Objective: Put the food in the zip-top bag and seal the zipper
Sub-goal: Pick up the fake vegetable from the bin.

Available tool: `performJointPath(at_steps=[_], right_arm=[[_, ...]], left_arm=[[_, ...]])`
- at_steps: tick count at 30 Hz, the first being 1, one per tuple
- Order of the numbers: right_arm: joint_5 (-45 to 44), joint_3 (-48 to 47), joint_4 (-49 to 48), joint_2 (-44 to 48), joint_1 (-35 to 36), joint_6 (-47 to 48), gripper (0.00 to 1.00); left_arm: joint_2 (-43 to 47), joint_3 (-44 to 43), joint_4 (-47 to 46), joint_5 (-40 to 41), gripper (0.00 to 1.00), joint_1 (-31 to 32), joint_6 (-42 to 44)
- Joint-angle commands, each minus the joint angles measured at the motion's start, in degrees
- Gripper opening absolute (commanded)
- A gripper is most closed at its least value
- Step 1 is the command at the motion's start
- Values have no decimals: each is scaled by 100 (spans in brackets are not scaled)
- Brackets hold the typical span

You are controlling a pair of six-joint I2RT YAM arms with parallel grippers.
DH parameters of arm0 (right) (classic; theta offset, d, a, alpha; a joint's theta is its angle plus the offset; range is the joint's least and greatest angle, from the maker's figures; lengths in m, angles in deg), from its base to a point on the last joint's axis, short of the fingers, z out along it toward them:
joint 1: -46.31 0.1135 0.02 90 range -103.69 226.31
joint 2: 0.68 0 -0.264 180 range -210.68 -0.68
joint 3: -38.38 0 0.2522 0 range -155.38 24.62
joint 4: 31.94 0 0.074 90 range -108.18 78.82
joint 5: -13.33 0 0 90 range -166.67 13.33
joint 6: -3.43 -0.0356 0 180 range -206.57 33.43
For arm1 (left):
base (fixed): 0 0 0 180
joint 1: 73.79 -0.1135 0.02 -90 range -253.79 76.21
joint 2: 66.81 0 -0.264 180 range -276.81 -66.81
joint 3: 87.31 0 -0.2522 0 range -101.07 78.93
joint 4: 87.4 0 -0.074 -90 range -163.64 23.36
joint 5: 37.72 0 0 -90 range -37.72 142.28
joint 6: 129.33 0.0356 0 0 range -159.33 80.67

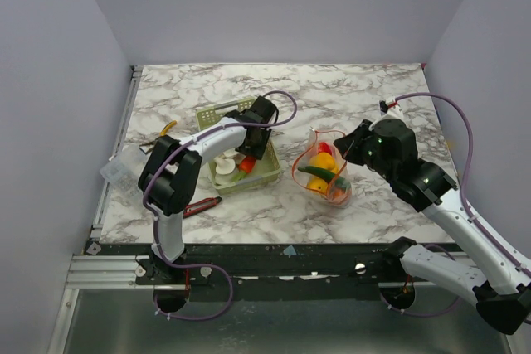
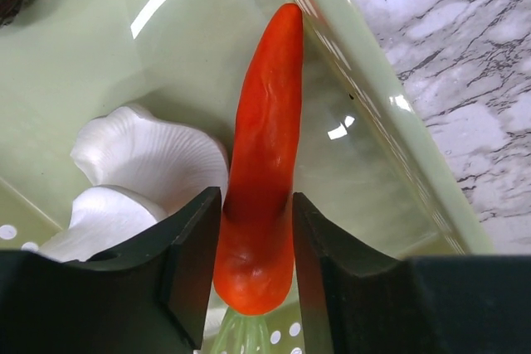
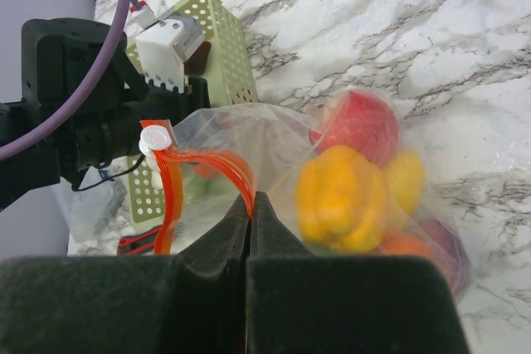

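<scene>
Now: left gripper (image 2: 253, 198) clamped on a long, glossy red-orange toy chilli (image 2: 265, 113); right gripper (image 3: 251, 205) pinching a clear, crinkly plastic zip-top bag (image 3: 224, 134).
Nearest the arms, a red-and-black utility knife (image 1: 202, 205) lies on the marble-patterned table (image 1: 365, 97). Just beyond it, the chilli, held by its thick end, sits inside a pale green perforated plastic basket (image 1: 267, 173) beside a white ruffled toy mushroom (image 2: 149, 155). To the basket's right the bag rests on the table, jaws pressed together on its mouth edge at the thin orange-red zipper strip (image 3: 172, 188). Inside it lie a yellow toy pepper (image 3: 340, 196), a red round fruit (image 3: 361, 122) and other food.
</scene>
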Motion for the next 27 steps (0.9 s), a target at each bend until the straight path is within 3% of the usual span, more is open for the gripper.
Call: performJointPath(at_steps=[1,7,12,18,27], right_arm=[[-44,15,-203,115,35,45,1],[-22,67,-227,167,34,10,0],[-47,70,-211,114,34,14,1],[-9,79,-253,121,29,-9,0],[13,160,-464,203,26,-239,1]], left_arm=[[-202,-150,234,142,44,87,32],[-265,-147,289,124,43,139,50],[-79,-199,368,206,19,162,59],[853,-315,403,-56,1,158,-22],[2715,-70,-523,-1497,0,139,-621]])
